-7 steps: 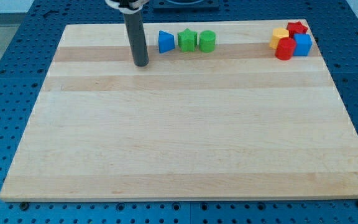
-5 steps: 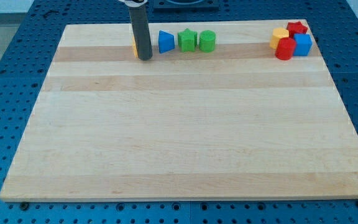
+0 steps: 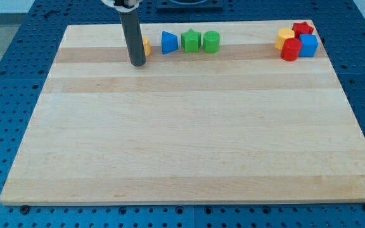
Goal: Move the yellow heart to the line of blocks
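My dark rod stands near the view's top left, its tip [image 3: 137,63] on the board. The yellow heart [image 3: 146,45] peeks out at the rod's right edge, mostly hidden behind it. It sits just left of a row: a blue block [image 3: 168,42], a green star [image 3: 190,41] and a green cylinder [image 3: 211,42]. The tip is below and slightly left of the heart; I cannot tell if they touch.
A cluster sits at the view's top right: a yellow block [image 3: 284,37], a red star [image 3: 303,28], a blue cube [image 3: 308,45] and a red block [image 3: 290,49]. The wooden board [image 3: 182,139] lies on a blue perforated table.
The rod moved right, then back left. The yellow heart, hidden at first, now shows at the rod's right side.
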Robot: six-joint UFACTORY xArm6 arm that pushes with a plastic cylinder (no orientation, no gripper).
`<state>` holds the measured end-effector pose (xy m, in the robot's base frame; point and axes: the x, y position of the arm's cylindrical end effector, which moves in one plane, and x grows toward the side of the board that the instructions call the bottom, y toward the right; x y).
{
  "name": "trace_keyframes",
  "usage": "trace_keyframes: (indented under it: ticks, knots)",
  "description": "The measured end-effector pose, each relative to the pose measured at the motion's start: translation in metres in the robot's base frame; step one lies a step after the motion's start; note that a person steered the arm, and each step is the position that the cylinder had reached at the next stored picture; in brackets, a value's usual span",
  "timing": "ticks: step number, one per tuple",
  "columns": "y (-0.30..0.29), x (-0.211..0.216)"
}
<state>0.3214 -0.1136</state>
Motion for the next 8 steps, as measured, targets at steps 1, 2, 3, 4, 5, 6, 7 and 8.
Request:
trace_keyframes:
  ticks: [1,2,3,4,5,6,7,8]
  knots:
    - [0.0,0.0]
    - [0.0,-0.017]
    - [-0.001,-0.021]
    - [-0.004,-0.013]
    - [-0.052,-0.014]
    - [-0.065,-0.02]
    - [-0.065,-0.065]
    - [-0.065,-0.069]
